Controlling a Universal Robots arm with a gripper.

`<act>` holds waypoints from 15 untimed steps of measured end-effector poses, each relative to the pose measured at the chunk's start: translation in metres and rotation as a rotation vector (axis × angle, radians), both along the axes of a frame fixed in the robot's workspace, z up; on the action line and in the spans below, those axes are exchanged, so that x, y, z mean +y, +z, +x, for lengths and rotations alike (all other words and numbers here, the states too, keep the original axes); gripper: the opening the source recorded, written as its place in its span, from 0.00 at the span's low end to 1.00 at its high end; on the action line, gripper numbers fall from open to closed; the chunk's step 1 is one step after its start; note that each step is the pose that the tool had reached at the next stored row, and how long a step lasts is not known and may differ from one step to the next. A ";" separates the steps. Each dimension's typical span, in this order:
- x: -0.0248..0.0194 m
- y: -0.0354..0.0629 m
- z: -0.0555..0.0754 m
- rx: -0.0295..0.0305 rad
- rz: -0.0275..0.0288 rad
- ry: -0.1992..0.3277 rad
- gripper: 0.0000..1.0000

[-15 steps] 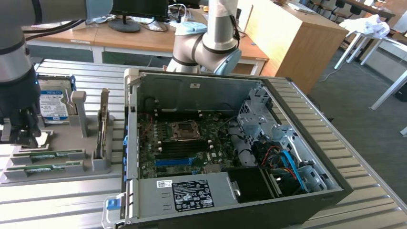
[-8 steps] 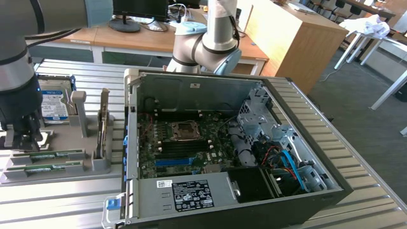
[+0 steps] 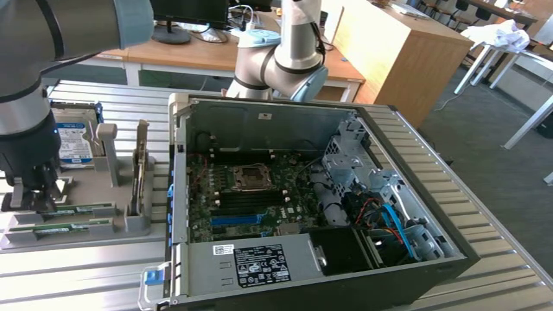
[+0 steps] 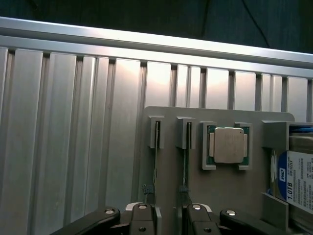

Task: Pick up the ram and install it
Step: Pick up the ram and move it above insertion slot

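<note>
On the exterior view's left, we see the robot arm w/ its gripper (image 3: 33,197) low over a grey fixture (image 3: 138,223) on a slatted metal table (image 3: 87,278). Two green ram sticks (image 3: 76,209) sit on edge in the fixture's slots, just beside the fingertips. An open PC case (image 3: 259,110) sits toward the exterior view's right.

Wrist view: fingers (image 4: 146,220) apart, nothing clamped. The ram sticks (image 4: 157,134) stand edge-on in adjacent slots, w/ a silver processor (image 4: 230,145) and a hard drive (image 4: 298,171) beside them.

Ribbed metal tabletop (image 4: 58,122), brushed with a soft sheen; grey holder (image 4: 220,191), matt plastic; processor (image 4: 229,145) lid, dull silver metal; desk (image 3: 199,55), smooth pale wood.
</note>
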State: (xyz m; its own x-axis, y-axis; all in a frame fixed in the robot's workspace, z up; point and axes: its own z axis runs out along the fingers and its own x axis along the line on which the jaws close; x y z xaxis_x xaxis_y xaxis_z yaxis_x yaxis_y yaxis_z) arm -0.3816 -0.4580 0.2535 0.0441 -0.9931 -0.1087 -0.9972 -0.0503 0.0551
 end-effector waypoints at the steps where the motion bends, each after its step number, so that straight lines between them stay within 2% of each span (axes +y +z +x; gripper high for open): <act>1: 0.0000 -0.0015 0.000 0.0000 0.0000 0.000 0.31; 15: 0.0000 -0.0199 0.000 -0.0007 0.0000 0.000 0.31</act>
